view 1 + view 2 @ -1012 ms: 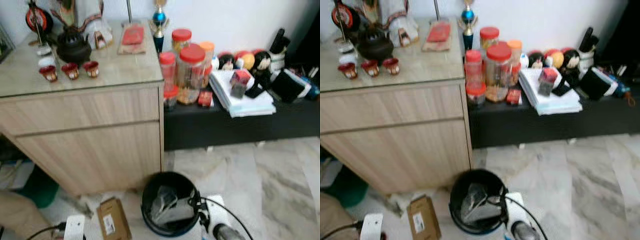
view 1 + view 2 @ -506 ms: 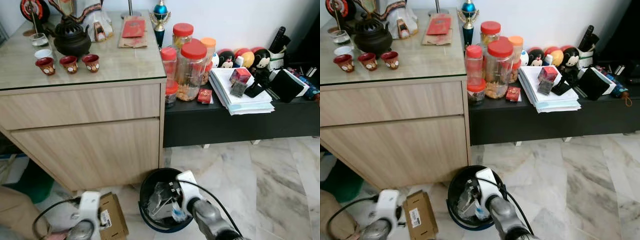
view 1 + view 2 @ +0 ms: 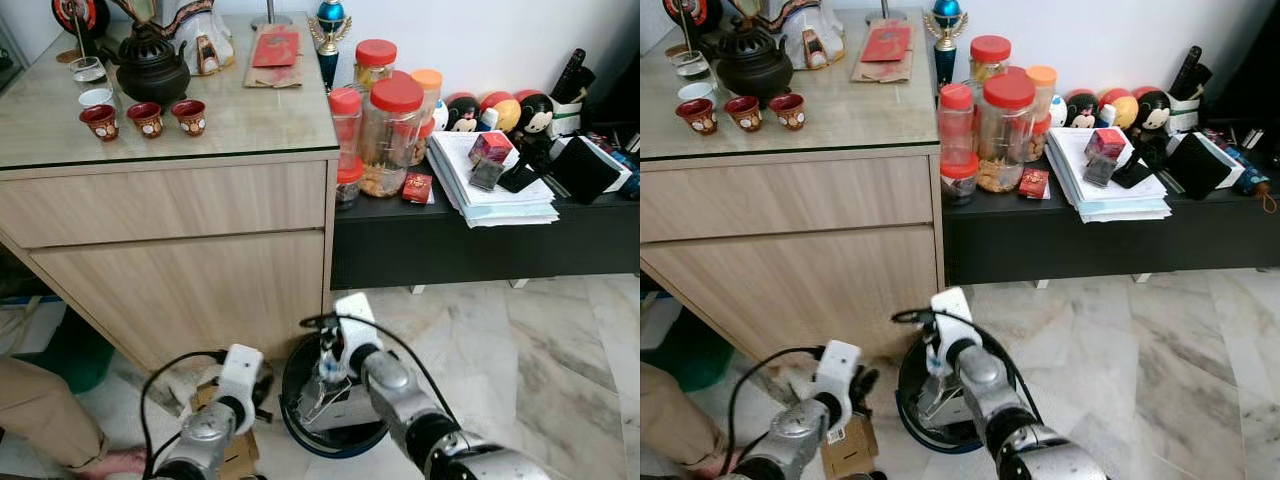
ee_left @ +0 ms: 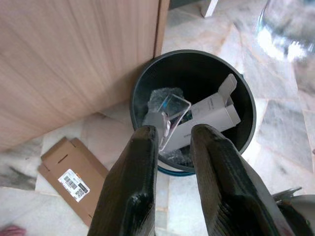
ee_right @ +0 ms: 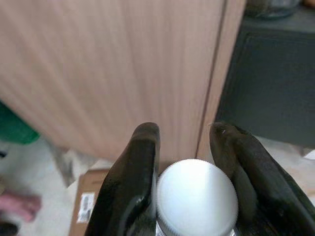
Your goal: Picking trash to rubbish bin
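Your right gripper (image 5: 184, 162) was clenched on a clear plastic bottle (image 3: 331, 366) with a white cap (image 5: 196, 194), the cap sitting between the two black fingers (image 5: 135, 172). That gripper and bottle hung directly over the black rubbish bin (image 3: 297, 365).

Your left gripper (image 4: 173, 142) stood released, its fingers parted with nothing between them, to the left of the bin, as your left wrist view showed.

Contents of the bin, as you could see them: a white open carton (image 4: 209, 115), crumpled clear plastic (image 4: 165, 98), and a clear flat package (image 4: 172, 113) leaning on the carton.

On the marble floor (image 3: 560, 350), just beside the bin on your left: a flattened brown cardboard box (image 4: 74, 179) with a white barcode label (image 4: 73, 183). The left arm crossed over it in your head views.

Behind the bin: a light wooden counter (image 3: 180, 250) with drawer fronts. On its top: a dark teapot (image 3: 150, 68), three small red cups (image 3: 146, 118) and a red packet (image 3: 276, 46).

To the right of the counter: a low black shelf (image 3: 480, 250) carrying red-lidded jars (image 3: 395, 135), a stack of papers (image 3: 500, 195) and round figurines (image 3: 500, 108).

At the lower left corner of your view: part of a person (image 3: 40, 410) in tan cloth, low to the floor.
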Motion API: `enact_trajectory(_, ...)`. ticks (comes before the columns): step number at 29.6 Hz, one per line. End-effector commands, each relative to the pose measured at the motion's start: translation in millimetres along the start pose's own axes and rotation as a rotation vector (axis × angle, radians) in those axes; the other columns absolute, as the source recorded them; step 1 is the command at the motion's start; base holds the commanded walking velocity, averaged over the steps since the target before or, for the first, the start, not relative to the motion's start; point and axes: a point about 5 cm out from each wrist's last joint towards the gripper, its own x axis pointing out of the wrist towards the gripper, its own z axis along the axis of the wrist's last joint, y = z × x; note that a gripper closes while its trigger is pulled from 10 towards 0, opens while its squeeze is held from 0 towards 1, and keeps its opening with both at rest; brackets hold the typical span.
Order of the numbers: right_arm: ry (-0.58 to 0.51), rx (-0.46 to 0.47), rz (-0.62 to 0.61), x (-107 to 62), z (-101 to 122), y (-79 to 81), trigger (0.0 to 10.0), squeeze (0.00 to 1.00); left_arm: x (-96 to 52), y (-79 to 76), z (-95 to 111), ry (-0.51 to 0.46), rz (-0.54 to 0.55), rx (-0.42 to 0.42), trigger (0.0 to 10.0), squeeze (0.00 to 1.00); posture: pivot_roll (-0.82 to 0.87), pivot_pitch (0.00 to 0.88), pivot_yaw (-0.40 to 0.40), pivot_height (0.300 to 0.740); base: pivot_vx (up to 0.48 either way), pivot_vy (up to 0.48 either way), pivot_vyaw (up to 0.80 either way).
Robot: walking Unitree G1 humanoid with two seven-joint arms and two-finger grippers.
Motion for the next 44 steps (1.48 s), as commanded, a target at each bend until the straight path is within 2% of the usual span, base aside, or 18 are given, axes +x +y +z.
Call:
enact_trajectory(1, -0.036, -0.017, -0.029, 3.7, 11, 1.6, 10.0, 0.00, -2.2, 1.6, -4, 0.008, -0.004, -0.001, 10.0, 0.00, 0.19, 0.147, -0.026, 0.740, 0.000, 0.000, 0.00)
enact_trajectory(3, -0.038, -0.026, -0.042, 4.0, 13, 0.6, 10.0, 0.00, -2.2, 1.6, -4, 0.008, -0.005, -0.004, 10.0, 0.00, 0.19, 0.147, -0.026, 0.740, 0.000, 0.000, 0.00)
enact_trajectory(7, -0.051, -0.005, -0.134, 5.2, 19, -12.7, 10.0, 0.00, -2.4, 0.1, -5, 0.008, -0.021, -0.007, 10.0, 0.00, 0.20, 0.153, -0.027, 0.740, 0.000, 0.000, 0.00)
enact_trajectory(15, -0.039, -0.006, -0.165, 3.8, 18, -21.0, 10.0, 0.00, -2.8, -0.6, -6, 0.014, -0.028, -0.013, 10.0, 0.00, 0.19, 0.155, -0.024, 0.740, 0.000, 0.000, 0.00)
enact_trajectory(16, -0.035, 0.014, -0.160, 3.2, 16, -23.1, 10.0, 0.95, -3.0, -0.9, -7, 0.014, -0.029, -0.017, 10.0, 0.00, 0.19, 0.154, -0.024, 0.740, 0.000, 0.000, 0.00)
enact_trajectory(17, -0.034, 0.017, -0.161, 3.1, 16, -23.6, 10.0, 0.95, -3.0, -1.0, -7, 0.015, -0.029, -0.017, 10.0, 0.00, 0.19, 0.154, -0.024, 0.740, 0.000, 0.000, 0.00)
enact_trajectory(18, -0.034, 0.018, -0.162, 2.9, 16, -23.9, 10.0, 1.00, -3.0, -0.9, -7, 0.015, -0.030, -0.016, 10.0, 0.00, 0.19, 0.154, -0.023, 0.740, 0.000, 0.000, 0.00)
enact_trajectory(26, -0.021, 0.021, -0.156, 1.8, 12, -24.4, 10.0, 1.00, -3.2, 0.1, -7, 0.019, -0.033, -0.017, 10.0, 0.00, 0.19, 0.149, -0.018, 0.740, 0.000, 0.000, 0.00)
enact_trajectory(27, -0.014, 0.019, -0.147, 1.3, 9, -23.1, 10.0, 0.28, -3.4, 0.5, -7, 0.019, -0.031, -0.018, 10.0, 0.00, 0.18, 0.147, -0.017, 0.740, 0.000, 0.000, 0.00)
enact_trajectory(28, -0.012, 0.020, -0.145, 1.0, 8, -22.7, 10.0, 0.28, -3.5, 0.7, -7, 0.019, -0.030, -0.020, 10.0, 0.00, 0.18, 0.147, -0.017, 0.740, 0.000, 0.000, 0.00)
enact_trajectory(29, -0.004, 0.022, -0.138, 0.3, 6, -22.1, 10.0, 0.00, -3.6, 1.2, -7, 0.018, -0.026, -0.024, 10.0, 0.00, 0.18, 0.146, -0.016, 0.740, 0.000, 0.000, 0.00)
enact_trajectory(36, 0.059, 0.022, -0.120, -6.4, -14, -22.1, 10.0, 0.00, -6.9, 13.6, -8, 0.010, 0.059, -0.071, 10.0, 0.00, 0.18, 0.137, -0.014, 0.740, 0.000, 0.000, 0.00)
enact_trajectory(39, 0.131, 0.007, -0.109, -17.6, -39, -24.6, 10.0, 0.00, -18.3, 36.1, -20, 0.058, 0.233, -0.048, 10.0, 0.00, 0.18, 0.133, -0.013, 0.740, 0.000, 0.000, 0.00)
enact_trajectory(40, 0.163, 0.011, -0.105, -22.5, -49, -25.9, 10.0, 0.00, -24.3, 45.0, -28, 0.094, 0.304, -0.057, 10.0, 0.00, 0.17, 0.131, -0.013, 0.740, 0.000, 0.000, 0.00)
enact_trajectory(42, 0.194, 0.024, -0.102, -28.1, -60, -27.4, 10.0, 0.00, -31.3, 53.2, -36, 0.125, 0.370, -0.076, 10.0, 0.00, 0.17, 0.129, -0.013, 0.740, 0.000, 0.000, 0.00)
enact_trajectory(44, 0.267, 0.038, -0.098, -40.0, -81, -29.5, 10.0, 0.00, -45.0, 64.7, -53, 0.183, 0.470, -0.133, 10.0, 0.00, 0.17, 0.121, -0.012, 0.740, 0.000, 0.000, 0.00)
